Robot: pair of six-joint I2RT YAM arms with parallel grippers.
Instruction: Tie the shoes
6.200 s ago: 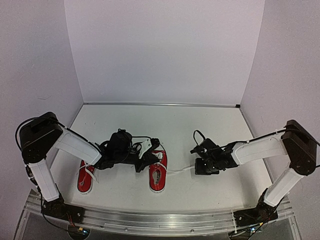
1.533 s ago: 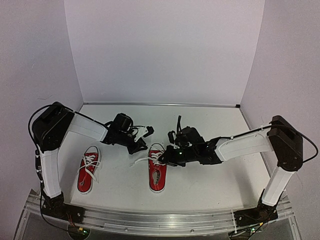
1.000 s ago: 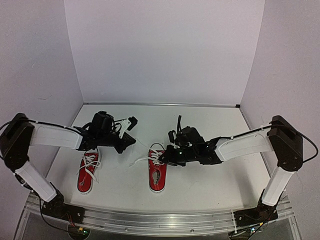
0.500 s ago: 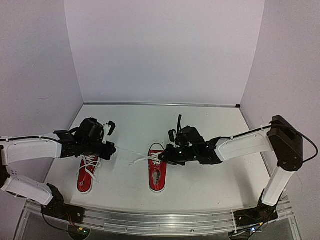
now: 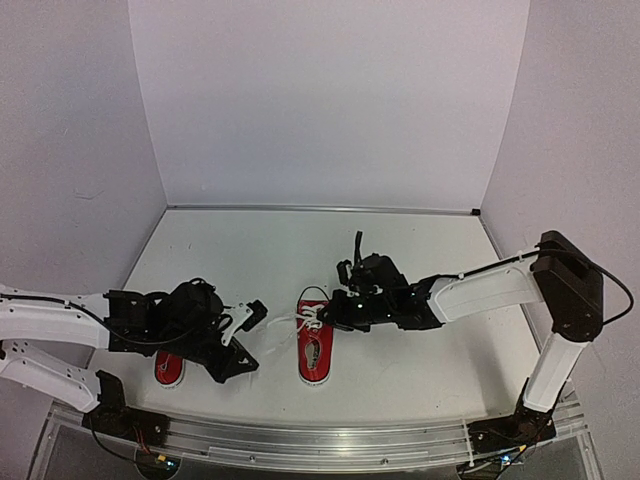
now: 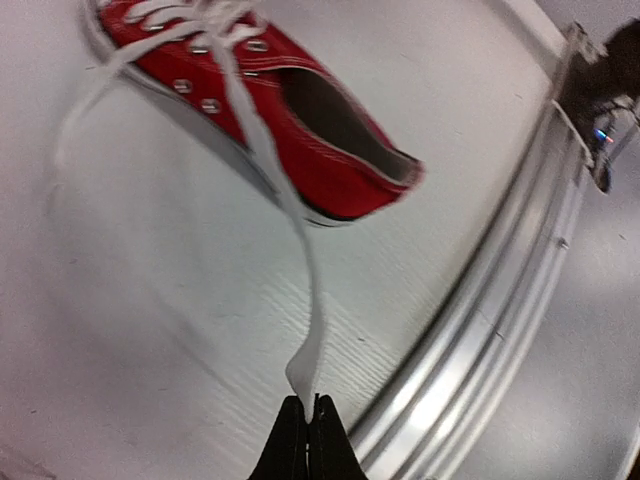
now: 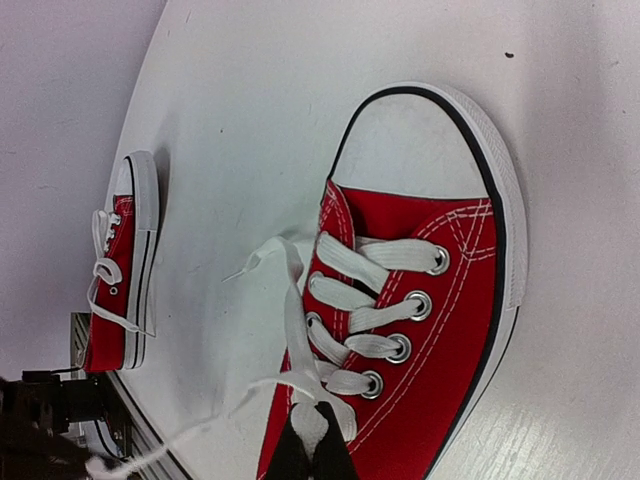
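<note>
**Lace hanging slack on the middle shoe: tying step**

Left gripper [image 6: 306, 412] is clenched on the tip of a white lace [image 6: 268, 165], which runs up from it to the eyelets of the middle shoe [image 6: 335, 125]. The shoe lies on the bench [image 5: 300, 240], just in from the metal rail [image 6: 480, 330]. Right gripper [image 7: 311, 428] is pinched shut on the laces just past the eyelets nearest the collar, by the tongue. Whether the two ends are already crossed there is hard to tell. The second shoe [image 7: 122, 270] sits well apart on the left side, its laces loose. The step looks like bringing the slack lace back toward the shoe. Next, the free end needs forming into a loop while the right gripper pins the shoe.
</note>
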